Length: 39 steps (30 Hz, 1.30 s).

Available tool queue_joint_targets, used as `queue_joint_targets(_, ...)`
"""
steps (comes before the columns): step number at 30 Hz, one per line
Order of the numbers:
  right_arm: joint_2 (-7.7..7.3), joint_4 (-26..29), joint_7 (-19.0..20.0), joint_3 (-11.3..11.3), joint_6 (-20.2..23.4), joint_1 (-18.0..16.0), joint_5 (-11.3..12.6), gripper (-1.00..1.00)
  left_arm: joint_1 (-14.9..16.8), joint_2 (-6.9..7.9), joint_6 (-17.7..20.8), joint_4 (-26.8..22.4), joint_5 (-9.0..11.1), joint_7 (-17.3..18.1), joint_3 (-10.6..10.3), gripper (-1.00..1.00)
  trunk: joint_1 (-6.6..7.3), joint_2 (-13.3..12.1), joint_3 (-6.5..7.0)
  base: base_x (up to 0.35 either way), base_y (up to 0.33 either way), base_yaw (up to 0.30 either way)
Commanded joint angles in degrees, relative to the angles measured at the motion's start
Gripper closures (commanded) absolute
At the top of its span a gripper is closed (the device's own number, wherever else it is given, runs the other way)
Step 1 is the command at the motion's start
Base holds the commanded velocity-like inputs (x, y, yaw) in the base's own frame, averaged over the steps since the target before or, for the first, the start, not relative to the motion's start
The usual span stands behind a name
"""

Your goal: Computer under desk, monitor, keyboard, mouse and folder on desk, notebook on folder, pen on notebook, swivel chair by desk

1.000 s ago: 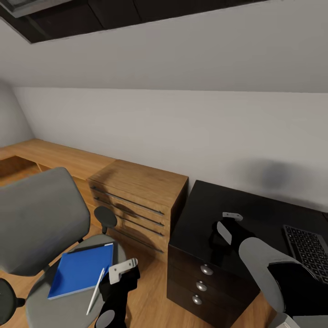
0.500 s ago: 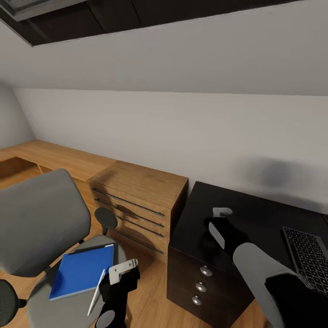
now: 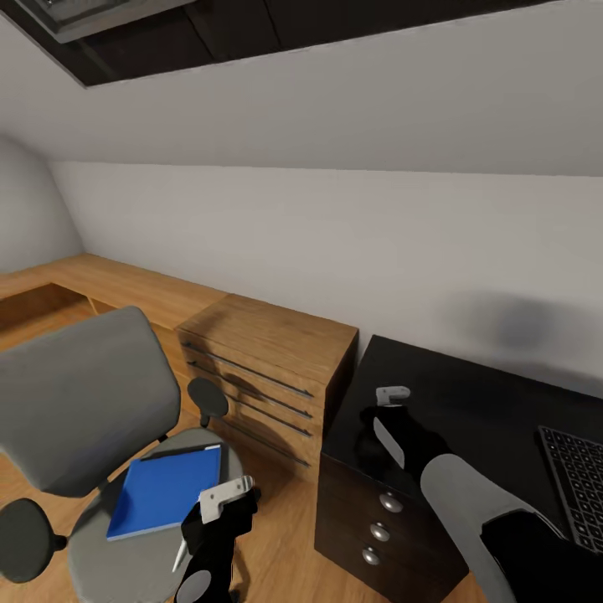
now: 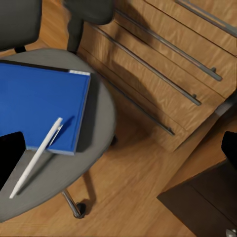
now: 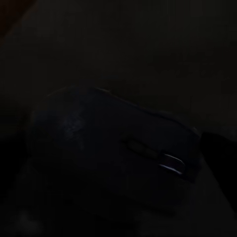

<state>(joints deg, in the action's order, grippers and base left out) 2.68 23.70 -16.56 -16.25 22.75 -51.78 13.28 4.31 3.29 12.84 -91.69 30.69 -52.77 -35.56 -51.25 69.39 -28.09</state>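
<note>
Dimly, the mouse (image 5: 116, 153) fills darkness; right tool's (image 3: 378, 416) grip unclear, left tool (image 3: 224, 502) likewise.

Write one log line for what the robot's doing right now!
right gripper: over desk, mouse below | left gripper: above swivel chair | folder, pen on seat

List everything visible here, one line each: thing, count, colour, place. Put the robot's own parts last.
Swivel chair: one, grey, left, on the wood floor.
Folder: one, blue, on the chair seat.
Pen: one, white, lying across the folder's edge and the seat.
Wooden drawer chest: one, light brown, between chair and desk.
Desk: one, black, right, three drawers.
Keyboard: one, dark grey, on the desk's right.
Mouse: one, black, close under the right claw.
Left claw: near the chair seat.
Right claw: over the desk.
</note>
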Motion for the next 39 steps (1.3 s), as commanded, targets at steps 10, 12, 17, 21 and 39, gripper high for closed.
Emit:
queue_joint_targets(10,0.04,0.11,0.14,-1.40,0.66,0.25,0.66,1.00,0.09,0.05,0.35,0.00,0.17,-0.32,-0.16,-1.00,0.00,0.04,-0.06,-0.050,0.000,0.274)
queue_joint_targets(12,0.05,0.11,0.18,-1.41,0.95,0.32,0.65,1.00,0.09,0.05,0.35,0.01,0.16,-0.32,-0.14,-1.00,0.00,0.04,-0.06,-0.275,0.000,0.256)
queue_joint_targets(17,-0.03,0.11,0.21,-1.42,1.24,0.36,0.61,1.00,0.09,0.05,0.34,0.02,0.13,-0.32,-0.13,-1.00,0.00,0.04,-0.06,-0.179,0.000,0.204)
queue_joint_targets(21,0.02,0.07,0.21,-1.42,1.56,0.37,0.64,1.00,0.09,0.05,0.34,0.02,0.14,-0.32,-0.13,-1.00,0.00,0.04,-0.06,-0.220,0.000,0.065)
queue_joint_targets(39,-0.38,-0.11,0.05,-1.11,1.44,0.37,0.57,1.00,0.09,0.01,0.34,-0.04,0.16,-0.38,-0.28,-1.00,0.00,0.04,-0.06,-0.020,0.000,0.004)
